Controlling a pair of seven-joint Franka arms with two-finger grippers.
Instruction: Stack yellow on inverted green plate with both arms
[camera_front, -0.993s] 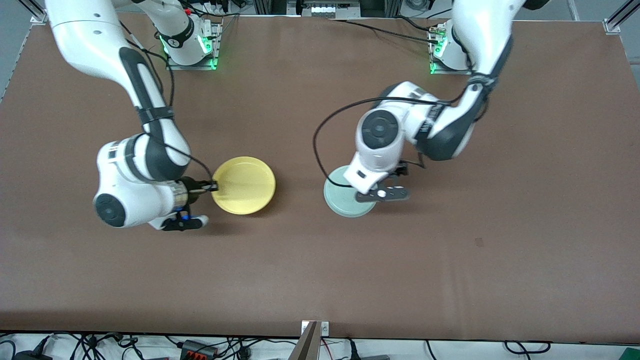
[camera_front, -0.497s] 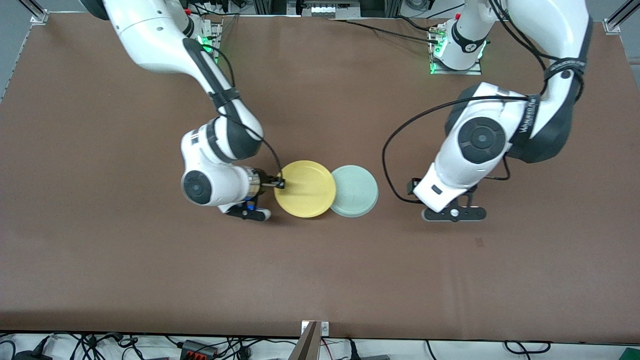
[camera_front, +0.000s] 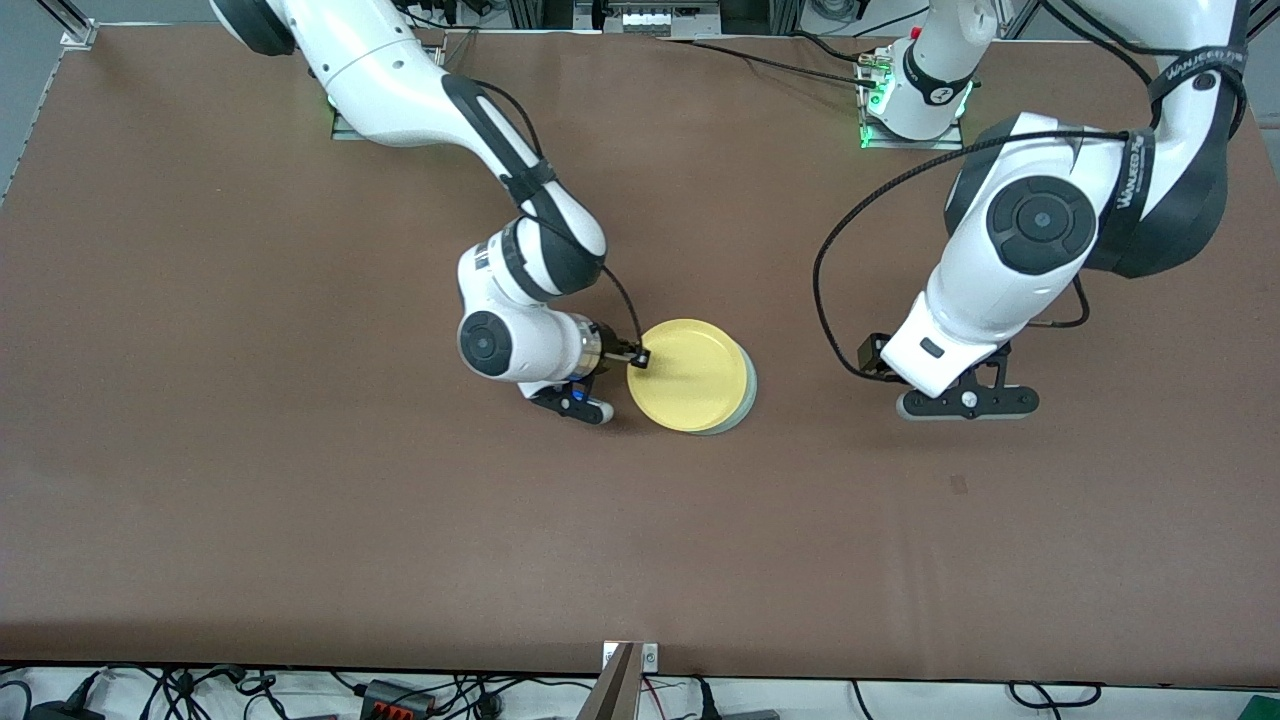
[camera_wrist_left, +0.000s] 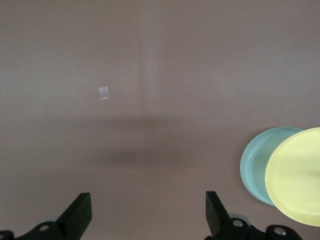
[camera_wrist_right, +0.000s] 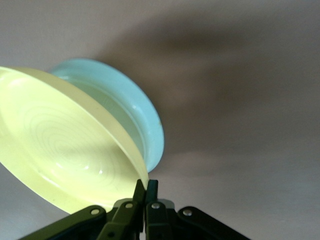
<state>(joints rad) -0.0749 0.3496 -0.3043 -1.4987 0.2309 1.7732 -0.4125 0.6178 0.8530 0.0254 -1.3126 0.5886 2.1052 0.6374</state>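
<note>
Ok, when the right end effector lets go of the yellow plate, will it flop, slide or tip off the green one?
Probably stiff: the yellow plate holds its flat shape though the right end effector pinches only its rim. It looks light and smooth, so it may slide on the green plate. It sits tilted and offset, so it could drop unevenly.

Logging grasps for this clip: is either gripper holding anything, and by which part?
The right gripper pinches the yellow plate by its rim, over the green plate. The left gripper is open, holding nothing.
</note>
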